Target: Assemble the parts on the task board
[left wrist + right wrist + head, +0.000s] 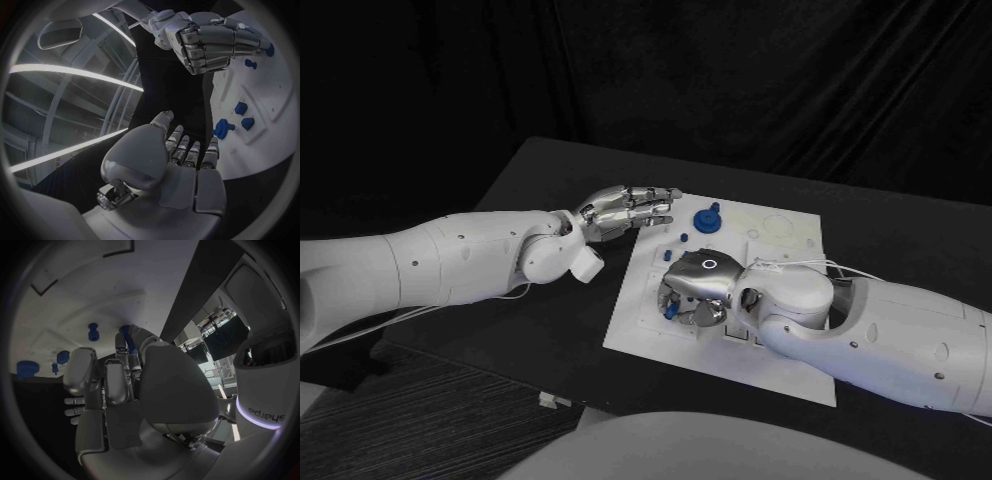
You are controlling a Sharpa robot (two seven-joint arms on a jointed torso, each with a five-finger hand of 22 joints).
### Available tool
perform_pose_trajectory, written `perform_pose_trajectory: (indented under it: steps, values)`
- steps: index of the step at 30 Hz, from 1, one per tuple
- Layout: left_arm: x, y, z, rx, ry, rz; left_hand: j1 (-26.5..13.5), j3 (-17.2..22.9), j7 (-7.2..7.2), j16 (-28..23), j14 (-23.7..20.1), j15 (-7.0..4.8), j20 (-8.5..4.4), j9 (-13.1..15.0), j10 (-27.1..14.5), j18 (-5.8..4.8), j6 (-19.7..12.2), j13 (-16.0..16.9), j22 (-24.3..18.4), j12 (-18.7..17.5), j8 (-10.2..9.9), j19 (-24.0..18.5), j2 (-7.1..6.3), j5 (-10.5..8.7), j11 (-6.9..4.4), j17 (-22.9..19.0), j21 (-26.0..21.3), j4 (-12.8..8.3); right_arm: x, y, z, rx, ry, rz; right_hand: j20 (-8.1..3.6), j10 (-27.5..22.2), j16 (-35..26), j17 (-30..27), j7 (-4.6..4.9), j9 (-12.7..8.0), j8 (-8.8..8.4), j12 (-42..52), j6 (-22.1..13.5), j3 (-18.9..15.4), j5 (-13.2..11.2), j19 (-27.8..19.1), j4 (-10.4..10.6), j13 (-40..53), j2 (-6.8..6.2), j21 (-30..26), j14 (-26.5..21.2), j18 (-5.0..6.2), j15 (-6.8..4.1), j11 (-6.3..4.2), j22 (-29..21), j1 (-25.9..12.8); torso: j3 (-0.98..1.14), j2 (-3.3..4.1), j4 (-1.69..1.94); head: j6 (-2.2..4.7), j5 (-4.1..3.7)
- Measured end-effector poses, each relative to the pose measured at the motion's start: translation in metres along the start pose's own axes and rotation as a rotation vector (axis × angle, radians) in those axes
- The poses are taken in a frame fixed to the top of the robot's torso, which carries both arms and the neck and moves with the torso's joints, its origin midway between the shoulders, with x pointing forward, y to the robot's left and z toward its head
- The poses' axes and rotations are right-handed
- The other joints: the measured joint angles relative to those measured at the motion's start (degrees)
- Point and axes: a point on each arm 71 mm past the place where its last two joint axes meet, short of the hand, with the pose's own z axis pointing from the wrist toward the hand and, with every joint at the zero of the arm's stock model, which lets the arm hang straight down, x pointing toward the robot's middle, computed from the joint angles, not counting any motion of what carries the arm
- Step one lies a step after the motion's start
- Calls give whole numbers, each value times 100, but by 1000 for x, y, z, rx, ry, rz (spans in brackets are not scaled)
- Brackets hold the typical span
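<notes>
Head view: the white task board [790, 365] lies in the middle of the black surface [531, 330], one corner turned toward the robot. The left hand [625, 212] is at the board's far left edge, its fingers [651, 200] stretched forward and slightly apart over the border, with nothing between them. The right hand [698, 285] is bent down over the near left part of the board, its fingers curled inward. A small blue part [671, 312] shows just beneath them; whether it is gripped or merely touched cannot be told from this view. A wide, round blue part [710, 214] lies at the far end of the board, just beyond the left fingertips, and a smaller blue part [684, 238] lies between the two hands.

Left wrist view: the left hand [181, 170] is empty, fingers extended side by side above the board's edge [262, 145]. The right hand [209, 42] appears opposite, fingers folded in. Several blue parts [222, 129] lie scattered on the board between them.

Right wrist view: the right hand [119, 390] has its fingers curled toward the board [81, 300], one fingertip meeting a blue part [127, 333]. Further blue parts [93, 331] stand apart from it.
</notes>
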Motion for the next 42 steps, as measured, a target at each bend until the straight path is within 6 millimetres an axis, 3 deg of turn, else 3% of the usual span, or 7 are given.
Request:
perform_pose_trajectory:
  steps: [4, 12, 22, 28, 33, 40, 42]
  values:
    - [0, 0, 0, -1, 1, -1, 0, 0, 0, 0, 0, 0, 0, 0, 0, 0, 0, 0, 0, 0, 0, 0, 0, 0, 0, 0, 0, 0, 0, 0, 0, 7, 9, -1, 0, -28, 0, -43, 161, -23, -201, 12, -262, 32, -46, 0, -33, 22, -3, -50, -21, 0, 20, 20, 0, -4, 1, 0, 0, 0, 1]
    - [0, 1, 0, -2, 2, -2, 0, 0, 0, 0, 0, 0, 0, 0, 0, 0, 0, -1, 0, 0, 0, 0, 0, 0, 0, 0, 0, 0, 4, -2, 0, 28, 41, -1, 51, -374, -40, -115, 77, -148, -484, -11, -761, 66, -127, -51, -61, 43, -105, -165, -8, 0, 92, 103, -1, -187, 1, 0, 0, 0, 5]
    - [0, 2, 0, -4, 4, -4, 0, 48, 0, 0, 0, 0, 0, 0, 0, 0, 0, -1, -5, 0, 0, 0, -1, 0, 0, 0, 0, 0, 3, -3, -1, 36, 38, -1, 235, -1869, -135, -326, -381, -735, -557, -79, -2722, -446, -356, -239, 1, 43, -193, -595, -15, 0, 269, 410, -1, -316, 1, 0, 1, 0, 10]
    - [0, 2, 0, -6, 3, -4, 1, 48, 0, 0, 0, 0, 0, 0, 0, 0, 0, -1, -5, 0, 0, 0, -1, 0, 0, 0, 0, 0, 4, -7, -5, 46, 33, 0, 236, -2649, -176, -449, -501, -1004, -562, 160, -3355, -919, -530, -338, 459, 33, -271, -779, -96, 0, 268, 486, -2, 4, 1, 0, 2, 0, 14]
    - [-1, 2, -2, -7, 0, -3, 1, 48, 0, 0, 0, 0, 0, 0, 0, 0, 0, -1, -4, 0, 0, 0, -1, 0, 0, 0, 0, 0, 2, -14, -15, 57, -4, 3, 236, -3103, -175, -476, -509, -1102, -562, 358, -3402, -1080, -638, -338, 976, -1, -429, -802, -98, 0, 270, 486, -2, 173, 1, 0, 2, 0, 21]
    - [-5, 2, -6, -9, -9, -1, -10, 47, 0, 0, 0, 0, 0, 0, 0, 0, 0, -1, -4, 0, 0, 0, 10, 0, 0, 0, 0, 0, -35, -29, -48, 70, -160, -41, 213, -3132, -133, -347, -438, -1108, -515, 644, -3099, -1144, -796, -316, 1055, 18, -451, -665, -78, 0, 250, 486, -2, -22, 2, -1, 2, 0, -65]
    - [-6, 1, -8, -10, -14, 0, -23, 56, 0, 0, 0, 0, 0, 0, -14, 0, 0, -1, -35, 0, 0, 0, 22, 0, 13, 0, 0, 9, -51, -36, -61, 82, -210, -62, 181, -2956, -62, -285, -326, -1069, -391, 867, -2609, -1144, -872, -284, 1054, 62, -382, -571, -55, 1, 227, 414, -2, -150, 3, -2, 3, 0, -103]
